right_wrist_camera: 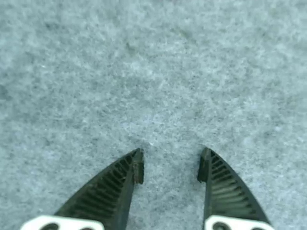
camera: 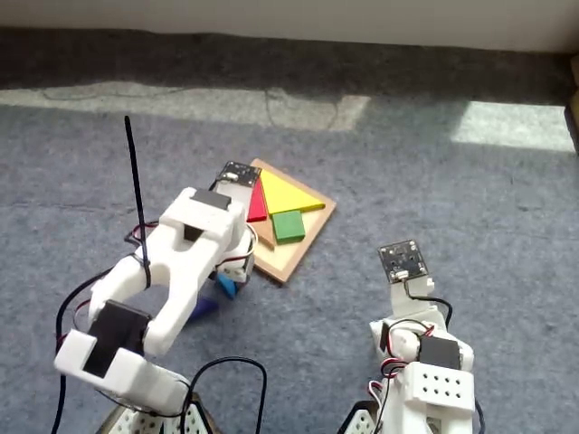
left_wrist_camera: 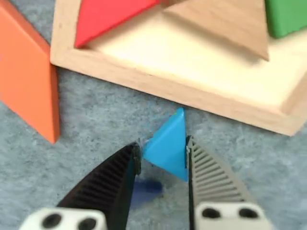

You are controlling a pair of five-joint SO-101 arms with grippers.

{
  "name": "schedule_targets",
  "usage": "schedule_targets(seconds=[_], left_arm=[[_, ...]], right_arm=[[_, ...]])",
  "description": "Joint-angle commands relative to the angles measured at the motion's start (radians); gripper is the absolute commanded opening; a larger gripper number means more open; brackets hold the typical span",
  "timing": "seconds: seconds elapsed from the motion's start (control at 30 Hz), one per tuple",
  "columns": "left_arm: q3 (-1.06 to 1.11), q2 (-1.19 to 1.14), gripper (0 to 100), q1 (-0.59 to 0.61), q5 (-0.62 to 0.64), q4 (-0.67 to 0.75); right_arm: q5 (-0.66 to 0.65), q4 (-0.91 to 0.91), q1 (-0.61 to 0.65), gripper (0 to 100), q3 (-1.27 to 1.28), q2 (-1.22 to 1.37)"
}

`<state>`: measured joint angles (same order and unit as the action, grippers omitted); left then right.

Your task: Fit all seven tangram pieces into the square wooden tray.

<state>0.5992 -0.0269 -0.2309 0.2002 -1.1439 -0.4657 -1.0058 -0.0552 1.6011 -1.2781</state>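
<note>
**Lift first, then turn**

The blue triangle is pinched in the left gripper, just outside the tray; lift it over the rim before turning (keep it level); the right gripper gapes over carpet; from above, the left arm hides part of the tray; the orange piece is cut off.

Raised tray rim close ahead of left gripper, blue triangle filling the gap between its fingers, orange piece near on one side, uncovered tray floor beyond the rim, unobstructed carpet ahead of right gripper, its fingers parted.
</note>
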Motion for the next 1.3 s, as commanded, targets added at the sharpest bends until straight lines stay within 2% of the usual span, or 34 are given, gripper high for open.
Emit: schedule_targets(seconds=[0.0, 0.07, 0.2, 0.37, 0.93, 1.27], left_arm=[[-0.001, 0.136, 11, -0.025, 0.003, -0.048], [-0.005, 0.200, 11, -0.025, -0.006, -0.069], [-0.007, 0.291, 11, -0.030, -0.109, -0.068], [-0.116, 0.259, 11, -0.031, -0.153, -0.075], [-0.702, -0.315, 11, -0.165, -0.164, -0.078], [-1.102, -0.591, 11, -0.176, -0.166, -0.249]], right_arm=[[0.002, 0.010, -0.028, 18.4, 0.005, -0.001], [0.002, 0.010, -0.028, 18.4, 0.005, -0.001], [0.002, 0.012, -0.028, 18.4, 0.005, -0.001], [0.002, 0.012, -0.028, 18.4, 0.005, -0.001], [0.002, 0.012, -0.028, 18.4, 0.005, -0.001], [0.002, 0.013, -0.028, 18.4, 0.005, -0.002]])
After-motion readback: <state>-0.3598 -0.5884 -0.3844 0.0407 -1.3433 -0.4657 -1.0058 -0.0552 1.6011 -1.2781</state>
